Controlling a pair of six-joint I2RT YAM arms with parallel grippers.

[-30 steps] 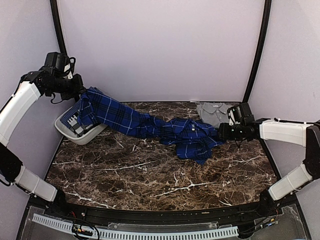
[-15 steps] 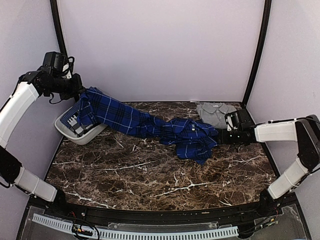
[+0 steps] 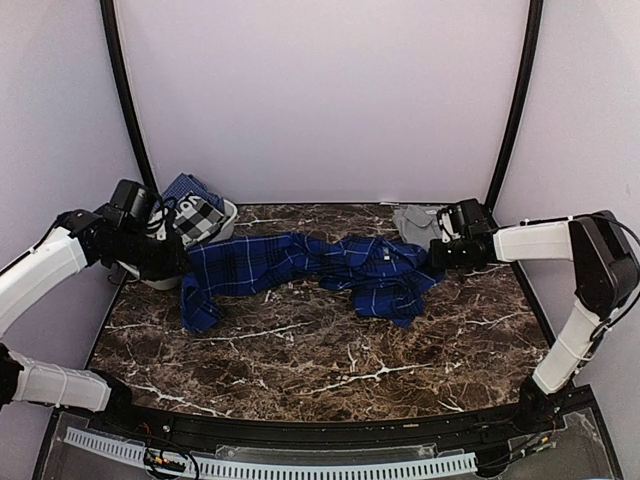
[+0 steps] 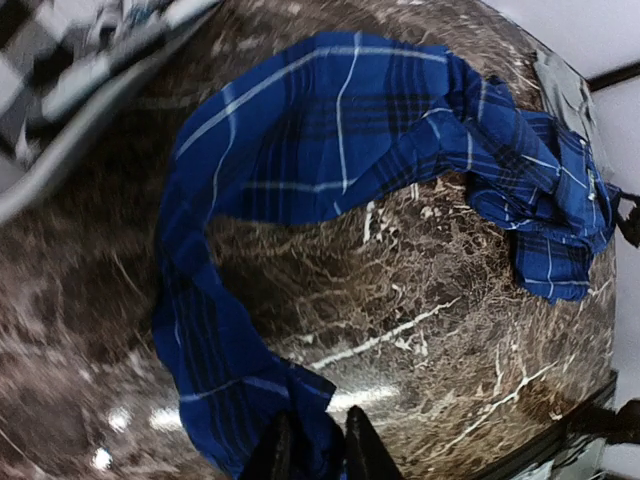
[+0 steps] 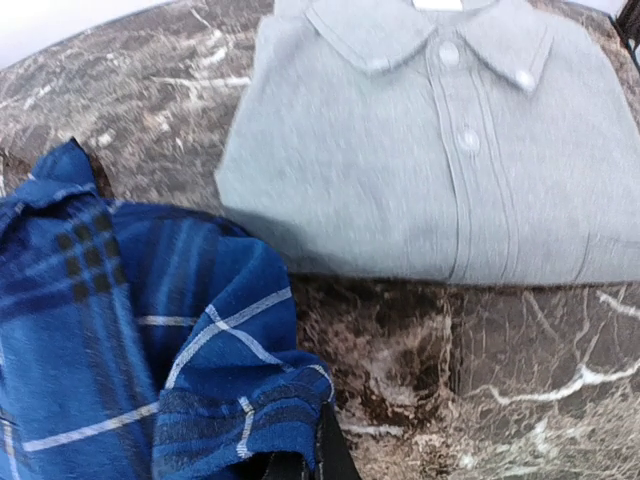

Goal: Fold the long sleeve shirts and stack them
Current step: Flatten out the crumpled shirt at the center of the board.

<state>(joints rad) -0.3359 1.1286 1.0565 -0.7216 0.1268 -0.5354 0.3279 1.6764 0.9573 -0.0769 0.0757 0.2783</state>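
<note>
Grey shirt (image 5: 440, 150) folded, far right. Plaid shirt (image 3: 300, 262) unfolded, strung between left gripper (image 4: 318, 455) and right gripper (image 5: 305, 462), left opening to release one end, right pinched shut on the other. Fold plus stack pending.

A strung-out plaid shirt (image 3: 330, 265) is laid across the tabletop (image 3: 330, 350), a folded grey shirt (image 3: 415, 220) far right, a basket (image 3: 228, 214) far left.

The blue and black plaid shirt (image 3: 310, 265) lies unfolded and rumpled, strung left to right across the surface. My left pincer (image 4: 315, 455) is releasing one end and my right pincer (image 5: 300, 465) pinches the other. The grey shirt (image 5: 430, 150) lies folded flat at the far right, buttoned, collar toward the far edge, just beside the plaid one.
</note>
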